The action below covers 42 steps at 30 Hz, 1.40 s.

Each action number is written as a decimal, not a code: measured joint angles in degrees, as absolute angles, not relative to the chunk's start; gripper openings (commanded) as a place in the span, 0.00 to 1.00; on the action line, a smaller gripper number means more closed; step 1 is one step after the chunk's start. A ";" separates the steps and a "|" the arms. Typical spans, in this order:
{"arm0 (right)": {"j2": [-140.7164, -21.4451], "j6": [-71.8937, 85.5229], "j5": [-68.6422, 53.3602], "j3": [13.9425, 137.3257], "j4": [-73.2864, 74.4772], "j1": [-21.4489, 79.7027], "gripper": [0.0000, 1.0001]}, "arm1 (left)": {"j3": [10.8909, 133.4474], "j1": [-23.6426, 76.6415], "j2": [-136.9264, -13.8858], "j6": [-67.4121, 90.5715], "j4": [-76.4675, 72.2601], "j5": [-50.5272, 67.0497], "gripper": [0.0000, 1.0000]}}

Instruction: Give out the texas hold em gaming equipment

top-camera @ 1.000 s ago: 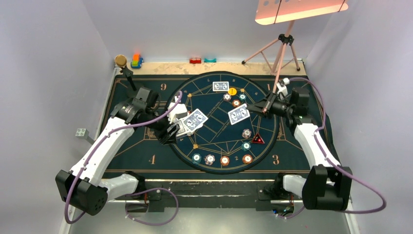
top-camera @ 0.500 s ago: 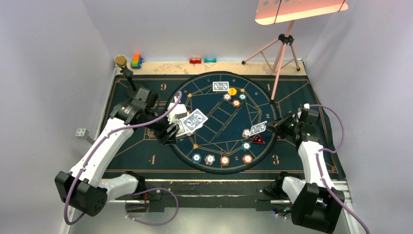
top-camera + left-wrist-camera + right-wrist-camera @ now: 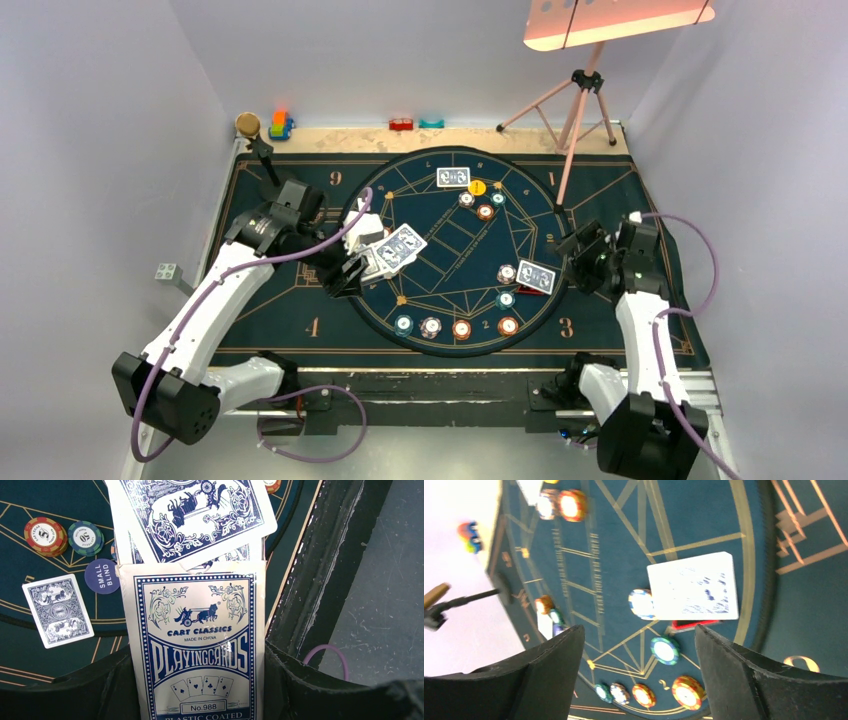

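Note:
My left gripper point(image 3: 345, 275) is shut on a blue-and-white playing-card box point(image 3: 195, 650), with blue-backed cards point(image 3: 192, 517) fanning out of its top over the left of the round mat point(image 3: 440, 240). My right gripper point(image 3: 577, 262) stands open with nothing in it, just right of a face-down card point(image 3: 536, 275). That card point(image 3: 694, 587) lies flat, partly over the red triangle token point(image 3: 691, 625) and beside a white chip point(image 3: 640, 603) and a teal chip point(image 3: 664, 650). Another card point(image 3: 453, 177) lies at the far side by a yellow disc point(image 3: 477, 187). Several chips point(image 3: 461, 328) line the near rim.
A pink tripod point(image 3: 570, 110) stands at the back right, a black stand point(image 3: 258, 145) at the back left. Toy blocks point(image 3: 280, 125) and two small pieces point(image 3: 401, 124) sit along the far edge. A lone card point(image 3: 57, 610) and a small-blind disc point(image 3: 102, 576) lie beyond my left gripper.
My right gripper carried a card from mid-mat to the mat's right side, set it over the red token and opened. The left arm has not moved.

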State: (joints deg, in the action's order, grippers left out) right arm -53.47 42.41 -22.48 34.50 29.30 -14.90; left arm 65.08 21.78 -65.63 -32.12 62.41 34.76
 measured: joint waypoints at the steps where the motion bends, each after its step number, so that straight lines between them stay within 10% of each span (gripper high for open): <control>1: -52.45 42.41 -22.61 35.90 29.43 -14.44 0.88 | 65.08 21.78 -65.63 -32.12 62.43 34.79 0.11; 14: -68.97 44.71 -28.75 64.27 15.77 21.93 0.95 | 65.08 21.78 -65.43 -32.10 62.52 35.42 0.11; 29: -85.25 44.27 -31.03 69.43 12.25 34.09 0.98 | 65.08 21.78 -65.10 -32.10 62.67 35.44 0.11; 42: -85.82 47.13 -32.84 68.03 9.47 35.33 0.55 | 65.08 21.78 -65.10 -32.10 62.67 35.40 0.11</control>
